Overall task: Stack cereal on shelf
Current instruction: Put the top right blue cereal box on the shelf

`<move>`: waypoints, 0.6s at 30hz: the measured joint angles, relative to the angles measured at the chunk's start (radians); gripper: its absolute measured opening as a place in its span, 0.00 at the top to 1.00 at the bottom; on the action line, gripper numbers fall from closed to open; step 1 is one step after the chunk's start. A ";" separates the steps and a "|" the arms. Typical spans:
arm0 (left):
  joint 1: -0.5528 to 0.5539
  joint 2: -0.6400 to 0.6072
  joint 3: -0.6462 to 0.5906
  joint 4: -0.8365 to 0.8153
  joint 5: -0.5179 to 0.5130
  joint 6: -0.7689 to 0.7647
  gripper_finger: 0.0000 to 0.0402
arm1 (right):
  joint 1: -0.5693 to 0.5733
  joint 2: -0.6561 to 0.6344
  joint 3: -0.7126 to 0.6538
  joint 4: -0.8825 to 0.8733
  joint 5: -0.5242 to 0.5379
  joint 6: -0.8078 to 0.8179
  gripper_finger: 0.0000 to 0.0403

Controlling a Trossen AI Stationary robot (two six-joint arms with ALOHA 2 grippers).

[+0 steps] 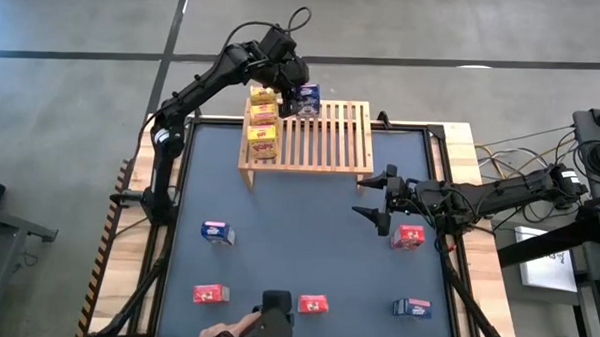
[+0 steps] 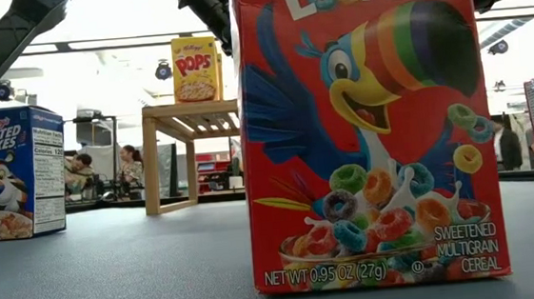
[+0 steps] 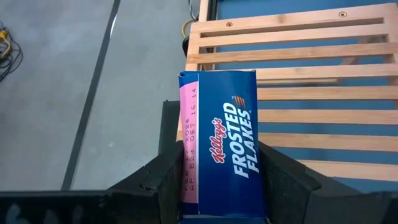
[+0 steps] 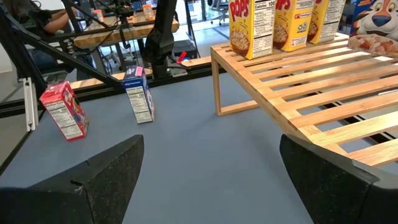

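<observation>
Setting the blue box [image 3: 224, 146], clenched in the left fingers [image 3: 155, 180], squarely beside the yellow boxes [image 1: 263, 115] at the shelf's [image 1: 331, 140] far edge matters; right fingers [image 4: 106, 168] rest released.

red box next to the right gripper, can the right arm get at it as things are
Probably yes. The right gripper is open and empty, just beside the red box, which stands alone on the tabletop with nothing between them. The left gripper is far off at the rack, holding a blue box.
</observation>
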 joint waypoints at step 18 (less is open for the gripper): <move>0.001 0.025 -0.003 -0.003 0.013 0.008 0.60 | 0.000 0.000 0.000 0.000 0.002 -0.002 0.09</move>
